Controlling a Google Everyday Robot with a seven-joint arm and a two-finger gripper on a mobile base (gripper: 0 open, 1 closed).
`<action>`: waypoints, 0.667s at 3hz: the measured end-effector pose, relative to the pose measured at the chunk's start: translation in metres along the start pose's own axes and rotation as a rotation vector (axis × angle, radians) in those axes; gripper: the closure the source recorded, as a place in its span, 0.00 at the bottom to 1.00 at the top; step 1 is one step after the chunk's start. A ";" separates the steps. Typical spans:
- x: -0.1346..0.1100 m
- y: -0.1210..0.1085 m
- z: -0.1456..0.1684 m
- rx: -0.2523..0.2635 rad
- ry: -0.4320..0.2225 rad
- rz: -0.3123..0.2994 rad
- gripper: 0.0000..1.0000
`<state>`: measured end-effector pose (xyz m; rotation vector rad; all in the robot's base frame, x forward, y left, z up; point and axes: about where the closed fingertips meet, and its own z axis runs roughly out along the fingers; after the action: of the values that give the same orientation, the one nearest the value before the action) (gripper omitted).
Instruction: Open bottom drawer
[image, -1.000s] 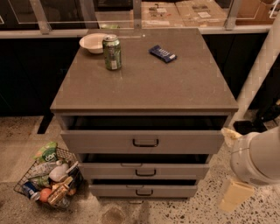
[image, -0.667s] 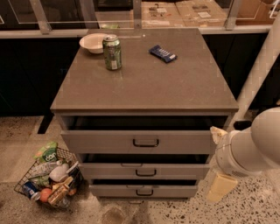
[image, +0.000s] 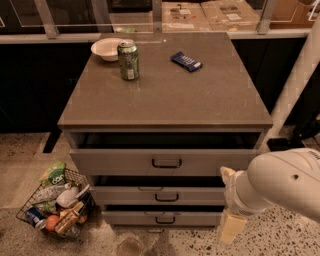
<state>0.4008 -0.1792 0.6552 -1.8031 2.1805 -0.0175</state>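
Observation:
The cabinet has three grey drawer fronts, each with a dark bar handle. The bottom drawer (image: 135, 218) is the lowest and narrowest, just above the floor, and its handle (image: 165, 220) sits at centre. A dark gap shows above its front. My gripper (image: 229, 201) is at the end of the white arm (image: 280, 182) coming in from the right. It is at the cabinet's right front corner, level with the middle and bottom drawers, to the right of the bottom handle and apart from it.
On the cabinet top (image: 165, 95) stand a white bowl (image: 106, 48), a green can (image: 128, 60) and a blue packet (image: 186, 61). The top drawer (image: 120, 162) and middle drawer (image: 125, 196) show dark gaps above them. A wire basket of groceries (image: 57, 205) sits on the floor at left.
My arm has moved left, from the right edge of view to the cabinet's right front corner. The drawers have not moved.

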 end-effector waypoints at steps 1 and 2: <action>-0.009 0.027 0.041 -0.037 0.007 -0.053 0.00; -0.036 0.067 0.118 -0.108 -0.001 -0.111 0.00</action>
<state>0.3708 -0.1090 0.5377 -1.9800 2.1155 0.0785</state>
